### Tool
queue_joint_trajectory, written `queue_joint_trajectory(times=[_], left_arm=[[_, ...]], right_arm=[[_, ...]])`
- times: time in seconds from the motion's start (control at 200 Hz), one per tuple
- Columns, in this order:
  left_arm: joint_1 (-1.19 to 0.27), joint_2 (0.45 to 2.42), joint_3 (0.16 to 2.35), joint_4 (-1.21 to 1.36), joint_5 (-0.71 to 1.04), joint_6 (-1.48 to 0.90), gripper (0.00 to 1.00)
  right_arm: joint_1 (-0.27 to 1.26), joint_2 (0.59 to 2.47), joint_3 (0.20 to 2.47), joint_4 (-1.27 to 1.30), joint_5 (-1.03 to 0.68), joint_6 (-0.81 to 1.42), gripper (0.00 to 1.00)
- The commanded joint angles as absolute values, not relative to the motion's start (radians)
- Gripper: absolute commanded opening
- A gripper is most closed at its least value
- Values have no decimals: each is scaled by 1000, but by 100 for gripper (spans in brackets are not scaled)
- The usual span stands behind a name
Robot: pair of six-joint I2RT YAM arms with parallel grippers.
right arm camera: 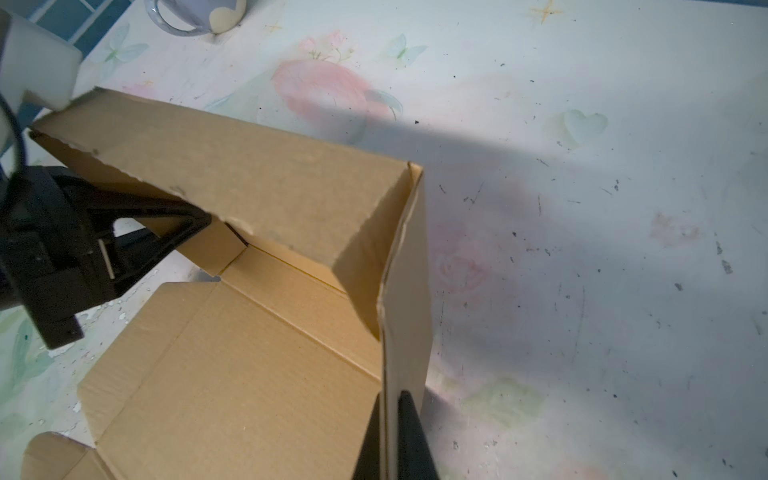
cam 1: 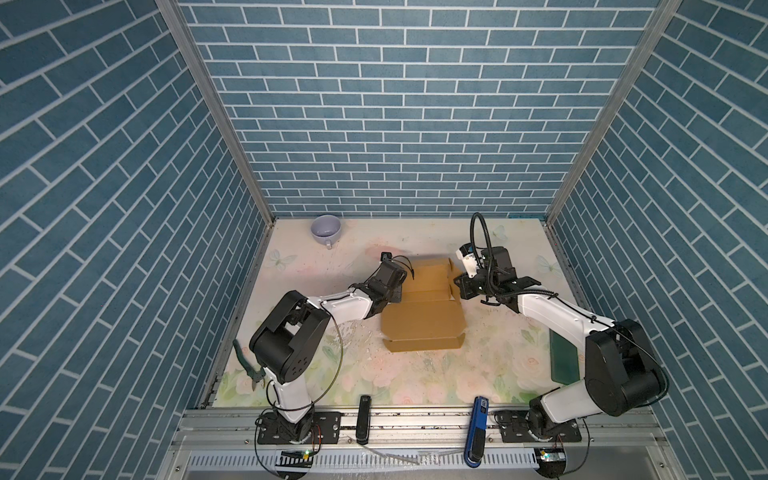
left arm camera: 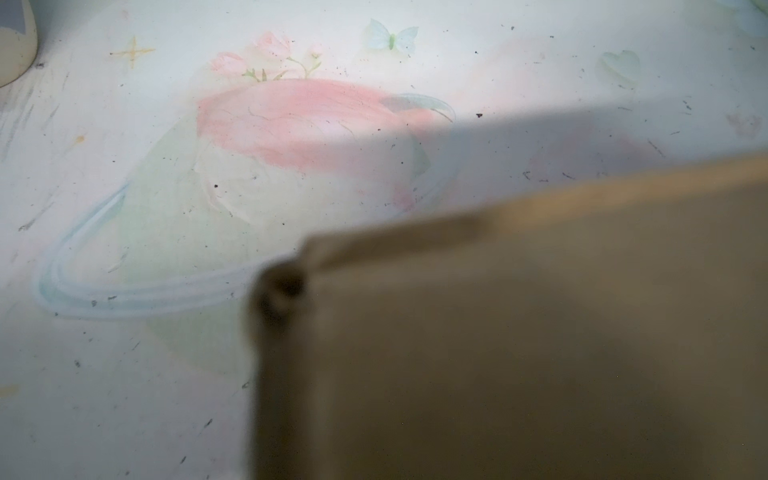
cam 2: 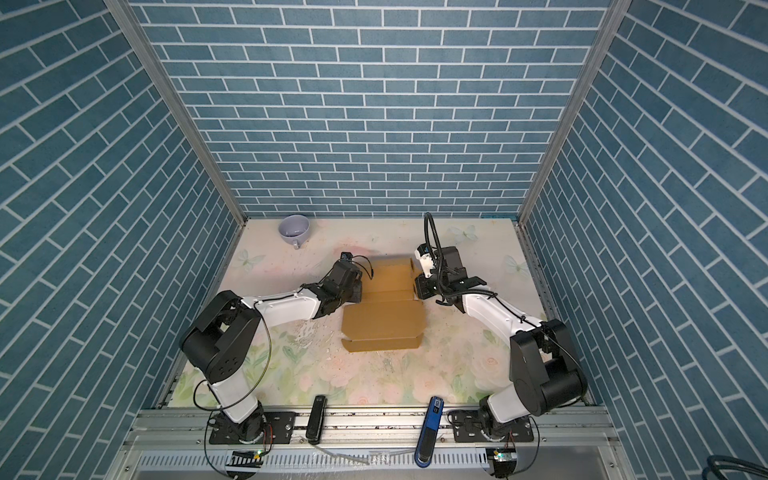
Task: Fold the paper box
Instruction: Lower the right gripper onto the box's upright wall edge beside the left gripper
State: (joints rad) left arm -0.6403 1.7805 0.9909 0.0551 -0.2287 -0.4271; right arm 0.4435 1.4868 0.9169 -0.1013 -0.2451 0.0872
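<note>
On the floral desk (cam 1: 478, 365), the paper box (cam 1: 422, 322) lies at the centre of the frame in both top views. Its long axis runs from the lower edge up toward the back wall. The near panel lies flat; farther back, the side walls stand up. There the left hand (cam 1: 397, 293) pinches the left wall, and the right hand (right arm camera: 390, 405) is pressed together on the upright right wall.

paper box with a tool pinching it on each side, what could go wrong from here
1. The right tool and left tool each pinch a thin edge of the paper box. Uneven pulling could tear it or crease it off its score lines.
2. The near panel lies flat and unheld on the table, so the box may slide or lift.
</note>
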Motion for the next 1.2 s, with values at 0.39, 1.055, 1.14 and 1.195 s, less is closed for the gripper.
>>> queue_joint_trajectory(times=[0.39, 1.055, 1.14, 1.195], left_arm=[[-675, 1774, 892, 212, -258, -456, 13], [-684, 1752, 742, 366, -270, -390, 13], [-684, 1752, 736, 370, -267, -387, 13], [-686, 1752, 733, 372, -266, -387, 13]], right_arm=[[512, 1487, 772, 50, -193, 169, 6], [548, 1371, 590, 178, -94, 186, 14], [548, 1362, 586, 182, -94, 187, 17], [548, 1359, 588, 181, -94, 187, 19]])
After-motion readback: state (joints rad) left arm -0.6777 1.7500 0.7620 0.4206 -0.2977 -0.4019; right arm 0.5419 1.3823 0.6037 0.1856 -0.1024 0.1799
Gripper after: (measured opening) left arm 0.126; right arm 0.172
